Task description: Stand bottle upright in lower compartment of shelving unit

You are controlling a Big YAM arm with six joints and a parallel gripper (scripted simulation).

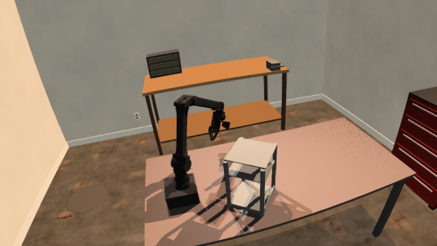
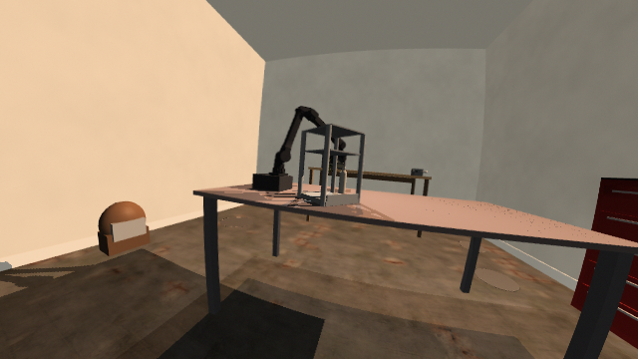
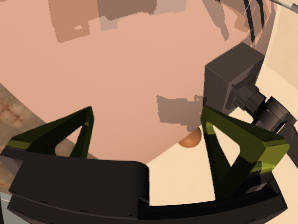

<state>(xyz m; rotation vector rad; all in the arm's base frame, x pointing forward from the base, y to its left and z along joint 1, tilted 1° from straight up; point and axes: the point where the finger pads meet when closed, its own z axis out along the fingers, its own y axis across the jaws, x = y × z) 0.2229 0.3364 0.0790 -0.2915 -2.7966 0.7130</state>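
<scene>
You see the claw spread wide — hanging above the bench, just behind the shelving unit.

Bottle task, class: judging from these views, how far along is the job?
Done: the shelving unit shows the bottle in its lower compartment. In hand: nothing, as the gripper hangs over the table with jaws wide open. The bottle seems to stand inside the unit. Left: nothing but to stay clear.

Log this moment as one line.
claw: open, empty | above table behind shelving unit | bottle: in unit's lower compartment
</scene>
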